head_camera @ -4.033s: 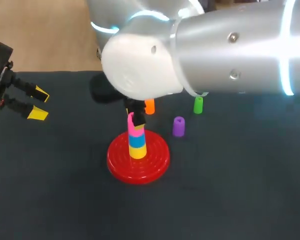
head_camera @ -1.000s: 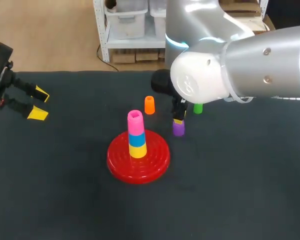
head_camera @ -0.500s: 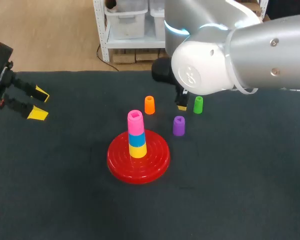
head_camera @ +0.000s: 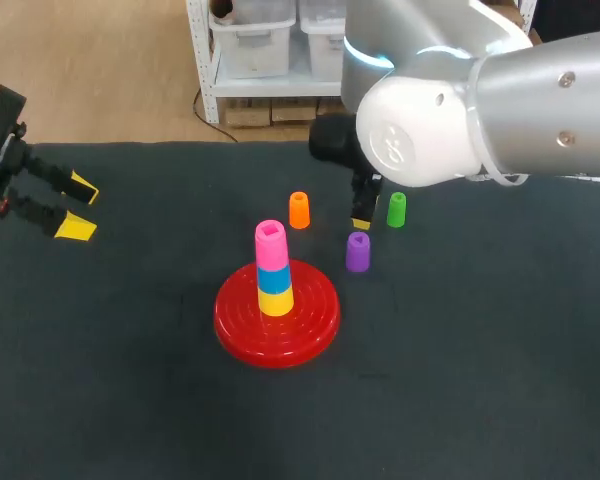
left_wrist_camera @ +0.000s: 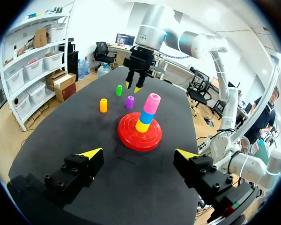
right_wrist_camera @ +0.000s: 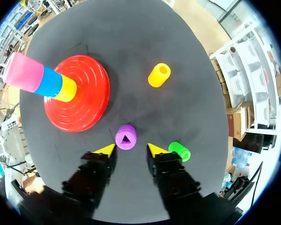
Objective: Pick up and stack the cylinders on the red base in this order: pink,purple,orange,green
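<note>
The red base point(head_camera: 238, 318) carries a stack of a yellow and a blue cylinder with the pink cylinder point(head_camera: 271, 245) on top. The purple cylinder point(head_camera: 357, 252) stands upright on the table to its right. My right gripper point(right_wrist_camera: 129, 150) hangs open just above the purple cylinder point(right_wrist_camera: 125, 136), which shows slightly ahead of the gap between its fingertips, untouched. The green cylinder point(right_wrist_camera: 179, 151) stands beside one finger, and the orange cylinder point(right_wrist_camera: 159, 75) farther ahead. My left gripper point(left_wrist_camera: 138, 153) is open and empty at the table's left edge, far from the base point(left_wrist_camera: 126, 136).
The orange cylinder point(head_camera: 299, 210) and the green cylinder point(head_camera: 396, 209) stand upright behind the base, with the right gripper point(head_camera: 362, 222) between them. The dark table stretches bare in front of the base and toward the left gripper point(head_camera: 75, 207).
My right gripper has moved from the stack to above the purple cylinder, come down and drawn its fingers slightly closer together. The purple cylinder stayed on the table. The left arm has not moved.
</note>
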Robot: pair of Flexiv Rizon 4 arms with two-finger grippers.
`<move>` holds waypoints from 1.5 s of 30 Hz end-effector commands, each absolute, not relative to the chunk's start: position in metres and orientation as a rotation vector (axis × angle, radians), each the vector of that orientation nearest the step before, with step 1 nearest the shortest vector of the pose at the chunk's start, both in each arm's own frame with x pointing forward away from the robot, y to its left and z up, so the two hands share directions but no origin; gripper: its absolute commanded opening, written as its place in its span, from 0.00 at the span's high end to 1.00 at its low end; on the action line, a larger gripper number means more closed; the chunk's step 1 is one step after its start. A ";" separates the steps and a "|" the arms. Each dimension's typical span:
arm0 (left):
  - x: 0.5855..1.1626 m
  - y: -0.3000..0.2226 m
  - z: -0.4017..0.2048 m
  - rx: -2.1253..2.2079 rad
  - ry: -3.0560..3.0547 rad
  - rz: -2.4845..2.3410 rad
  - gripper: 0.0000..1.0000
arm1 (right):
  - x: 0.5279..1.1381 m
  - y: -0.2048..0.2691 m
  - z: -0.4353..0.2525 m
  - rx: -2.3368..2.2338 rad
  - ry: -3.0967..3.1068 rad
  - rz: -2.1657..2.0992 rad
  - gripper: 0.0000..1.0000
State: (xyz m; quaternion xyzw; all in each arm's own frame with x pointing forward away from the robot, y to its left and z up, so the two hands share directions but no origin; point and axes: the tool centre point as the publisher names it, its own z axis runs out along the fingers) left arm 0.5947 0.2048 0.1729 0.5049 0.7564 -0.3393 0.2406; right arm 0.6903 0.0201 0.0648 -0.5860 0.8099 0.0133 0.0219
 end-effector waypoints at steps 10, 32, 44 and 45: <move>0.596 0.205 0.172 1.385 2.070 -0.932 0.00 | 0.676 0.021 0.048 -1.836 2.512 0.037 0.00; 0.596 0.205 0.172 1.385 2.070 -0.932 0.00 | 0.678 0.021 0.022 -1.774 2.560 0.001 1.00; 0.596 0.205 0.172 1.385 2.070 -0.932 0.00 | 0.682 0.024 0.040 -1.778 2.539 0.004 1.00; 0.596 0.205 0.172 1.385 2.070 -0.932 0.00 | 0.683 0.024 0.045 -1.775 2.538 0.007 1.00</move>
